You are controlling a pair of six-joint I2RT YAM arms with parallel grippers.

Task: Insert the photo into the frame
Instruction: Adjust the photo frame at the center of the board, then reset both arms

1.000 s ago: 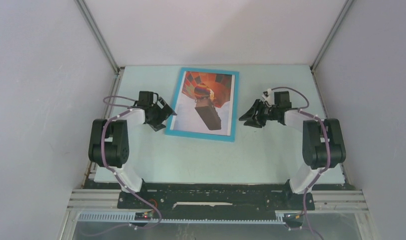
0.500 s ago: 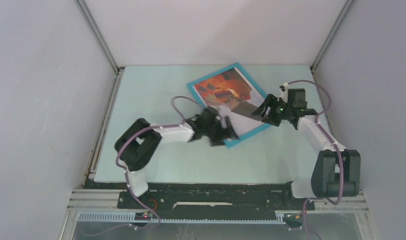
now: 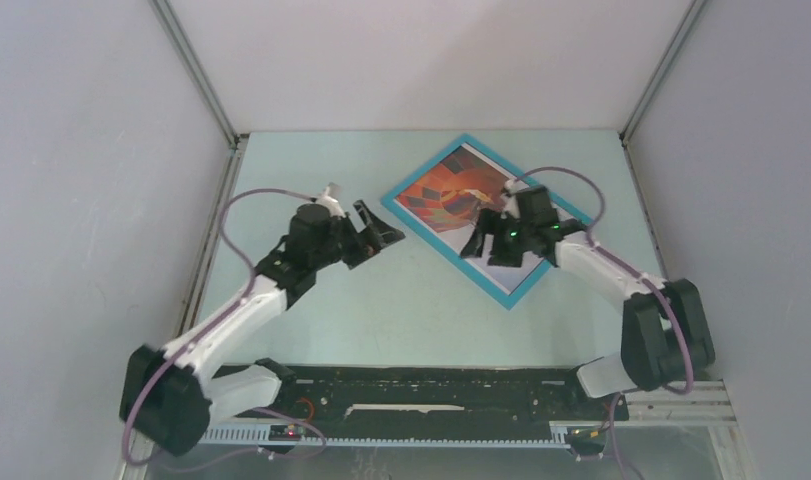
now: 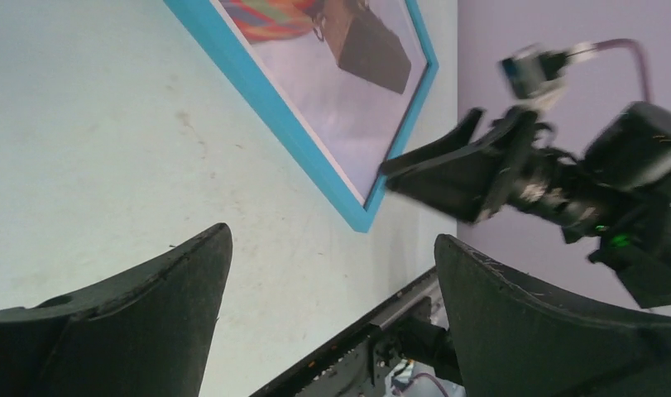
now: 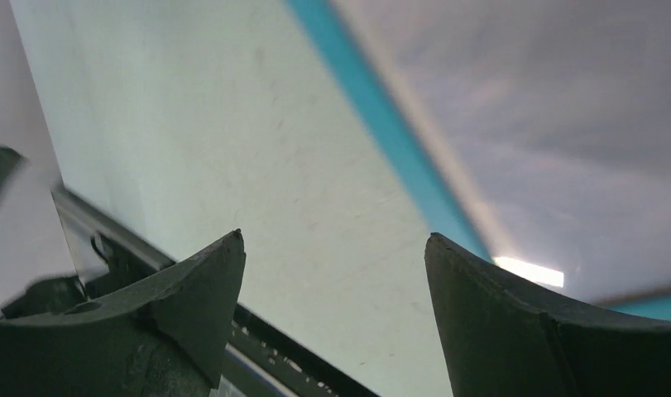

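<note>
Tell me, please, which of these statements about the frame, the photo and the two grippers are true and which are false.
1. The photo sits inside the blue frame. True.
2. The left gripper is clamped on the frame. False: it is open, over the table beside the frame.
3. The frame lies flat on the table, askew to its edges. True.
4. The right gripper holds the photo. False: it is open and empty, above the frame.
</note>
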